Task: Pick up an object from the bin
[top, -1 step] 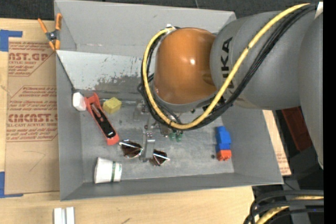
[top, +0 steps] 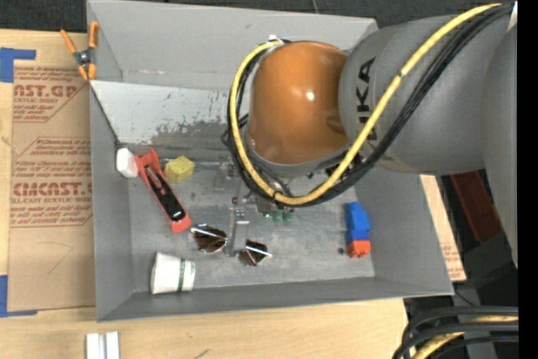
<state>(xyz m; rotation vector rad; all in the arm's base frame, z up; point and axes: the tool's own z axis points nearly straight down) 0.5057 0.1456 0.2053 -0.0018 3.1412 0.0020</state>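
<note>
In the near left corner of the grey metal bin [top: 252, 298] a white paper cup with a green band [top: 172, 273] lies on its side, close to the near wall. A little farther and to the right of it, about the middle of the bin floor, lies a pair of sunglasses with dark brown lenses [top: 210, 239], one lens to the left and one to the right. The jaws come down from above exactly over the bridge between the two lenses. I cannot tell if they are open or closed, or if they already touch the sunglasses, because the wrist hides most of them. Well apart, on the right side of the floor, lies a blue block with an orange end [top: 358, 229], the orange end pointing to the near side. To the left, farther than the cup, a red and black hand tool [top: 161, 191] lies diagonally. Just beside its far end are a small yellow cube [top: 179, 169] on the right and a small white piece [top: 126, 162] on the left. Above all this hangs the round orange cover [top: 294, 101] of the wrist, with yellow and black cables around it, and the grey arm [top: 437, 97] reaches in from the right.
</note>
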